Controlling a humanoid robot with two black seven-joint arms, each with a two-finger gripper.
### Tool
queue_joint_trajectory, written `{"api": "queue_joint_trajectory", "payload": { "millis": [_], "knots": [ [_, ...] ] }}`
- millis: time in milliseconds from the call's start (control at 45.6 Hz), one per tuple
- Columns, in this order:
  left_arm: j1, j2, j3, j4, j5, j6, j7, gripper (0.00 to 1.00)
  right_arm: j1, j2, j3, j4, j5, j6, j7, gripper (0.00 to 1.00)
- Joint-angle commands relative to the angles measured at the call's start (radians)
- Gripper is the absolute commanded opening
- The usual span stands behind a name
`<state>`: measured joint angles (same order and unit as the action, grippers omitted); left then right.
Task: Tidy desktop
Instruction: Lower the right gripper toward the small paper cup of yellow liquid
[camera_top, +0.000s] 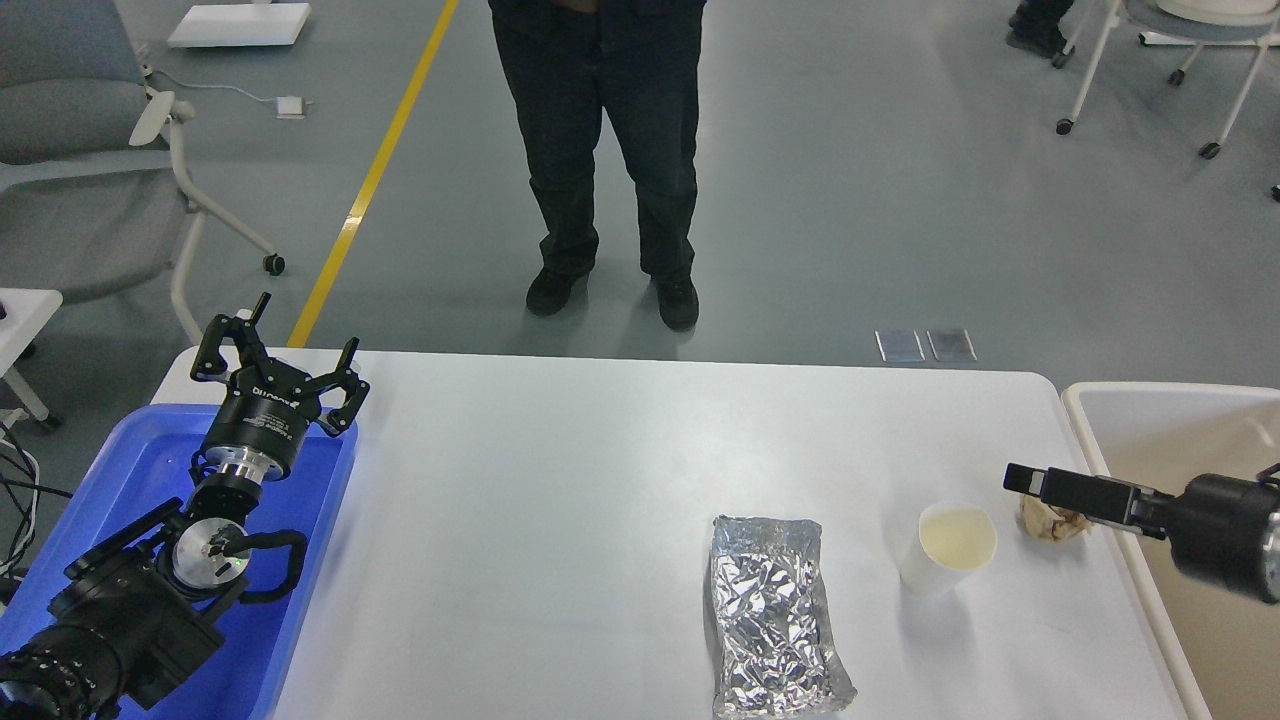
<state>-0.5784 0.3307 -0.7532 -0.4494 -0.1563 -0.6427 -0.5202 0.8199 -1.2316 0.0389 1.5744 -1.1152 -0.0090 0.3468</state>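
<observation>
The worktop (560, 500) runs long side to side before me; my left claw (285, 350) gapes wide, my right claw's (1030, 480) gap I cannot tell.

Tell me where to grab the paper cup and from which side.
Grip the paper cup across its side wall, below the rim, coming in level from the right gripper side. It stands upright and looks empty, so pinching the rim or tipping it probably risks no spill.

Bench (560, 500): smooth white, faint sheen. Foil packet (772, 618): crinkled, shiny metal foil. Cup (948, 548): matt white paper, I think. Tray (300, 600): glossy blue plastic. Bin (1170, 420): smooth beige plastic. My left tool (300, 360): matt black, metal collar.
</observation>
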Motion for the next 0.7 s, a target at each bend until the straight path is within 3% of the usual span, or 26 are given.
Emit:
{"api": "queue_joint_trajectory", "payload": {
  "millis": [0,416,679],
  "knots": [
    [0.0,0.001,0.0,0.0,0.0,0.0,0.0,1.0,0.151,0.116,-0.191,-0.077,-0.041,-0.029,0.004,0.99],
    [0.0,-0.001,0.0,0.0,0.0,0.0,0.0,1.0,0.226,0.303,-0.313,-0.249,-0.04,-0.051,0.004,0.99],
    [0.0,-0.001,0.0,0.0,0.0,0.0,0.0,1.0,0.217,0.337,-0.349,-0.31,-0.063,-0.068,0.004,0.99]
  ]
}}
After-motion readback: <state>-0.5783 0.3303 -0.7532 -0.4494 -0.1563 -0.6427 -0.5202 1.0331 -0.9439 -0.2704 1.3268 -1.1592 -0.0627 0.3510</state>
